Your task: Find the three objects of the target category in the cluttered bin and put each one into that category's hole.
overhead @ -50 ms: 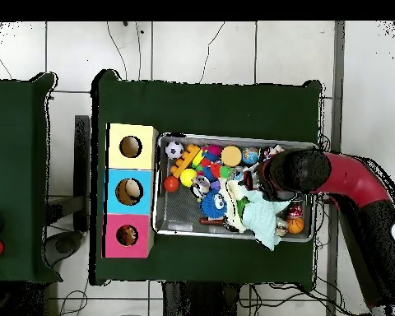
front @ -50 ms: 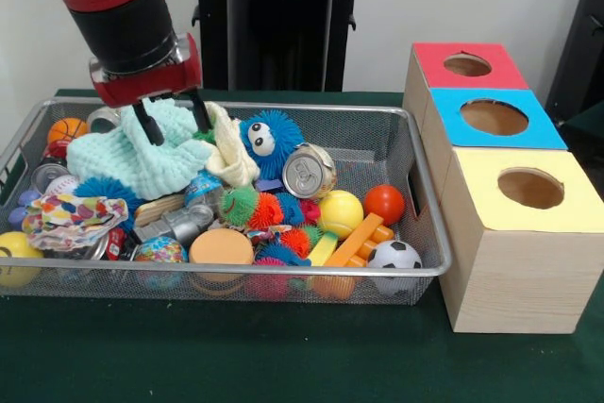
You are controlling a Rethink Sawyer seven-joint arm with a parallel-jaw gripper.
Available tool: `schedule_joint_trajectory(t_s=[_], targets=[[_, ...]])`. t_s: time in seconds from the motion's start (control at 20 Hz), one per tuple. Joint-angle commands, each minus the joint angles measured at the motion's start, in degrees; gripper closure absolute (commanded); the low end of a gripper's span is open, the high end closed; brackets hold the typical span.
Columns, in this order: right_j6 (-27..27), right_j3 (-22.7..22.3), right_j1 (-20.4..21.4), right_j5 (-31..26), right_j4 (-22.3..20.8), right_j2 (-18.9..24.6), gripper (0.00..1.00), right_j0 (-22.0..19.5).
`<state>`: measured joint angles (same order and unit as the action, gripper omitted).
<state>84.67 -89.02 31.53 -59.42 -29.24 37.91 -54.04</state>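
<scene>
From above, the arm's black wrist covers the gripper (overhead @ -50 ms: pixel 258 188), while the holes of the three wooden boxes open up: something pale lies inside the blue-topped box (overhead @ -50 ms: pixel 132 192) and something dark inside the red-topped box (overhead @ -50 ms: pixel 127 235), whereas the yellow-topped box (overhead @ -50 ms: pixel 131 146) looks bare inside. The front view hides those interiors but shows the gripper (front @ -50 ms: pixel 171 118) plainly. Its two thin black fingers (front @ -50 ms: pixel 146 125) stand moderately apart and reach down into a mint-green knitted cloth (front @ -50 ms: pixel 142 156), which bunches up between them at the far left part of the wire mesh bin (front @ -50 ms: pixel 415 172); whether they grip it firmly cannot be told. Just right of that cloth lies a cream cloth (front @ -50 ms: pixel 229 153), then a fuzzy blue ball with googly eyes (front @ -50 ms: pixel 269 139) and a dented silver drink can (front @ -50 ms: pixel 309 170). Nearer the bin's front rim sit a glossy yellow ball (front @ -50 ms: pixel 341 212), a smooth red ball (front @ -50 ms: pixel 384 203), a small soccer ball (front @ -50 ms: pixel 394 256), an orange plastic bar (front @ -50 ms: pixel 354 240) and spiky rubber balls (front @ -50 ms: pixel 266 209). A floral-print cloth (front @ -50 ms: pixel 71 216) lies by the bin's left wall.
</scene>
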Motion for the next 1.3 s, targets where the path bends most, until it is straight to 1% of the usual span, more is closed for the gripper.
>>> schedule_joint_trajectory(t_s=[0.05,0.35,0.7,1.0,1.15,1.3], targets=[[-14.0,-7.0,1.5,0.8,-1.5,3.2,0.0,-3.4],[-13.0,-6.3,-0.1,2.0,-3.1,3.1,0.0,-3.1],[-12.3,-5.4,-0.8,2.2,-3.9,3.1,0.0,-2.0],[-9.7,-4.4,-1.0,4.3,-5.7,1.7,0.0,-0.4],[-8.6,-3.5,-1.7,4.6,-6.8,0.8,0.0,0.4],[-8.7,-2.3,-2.9,5.4,-8.0,0.4,0.0,0.7]])
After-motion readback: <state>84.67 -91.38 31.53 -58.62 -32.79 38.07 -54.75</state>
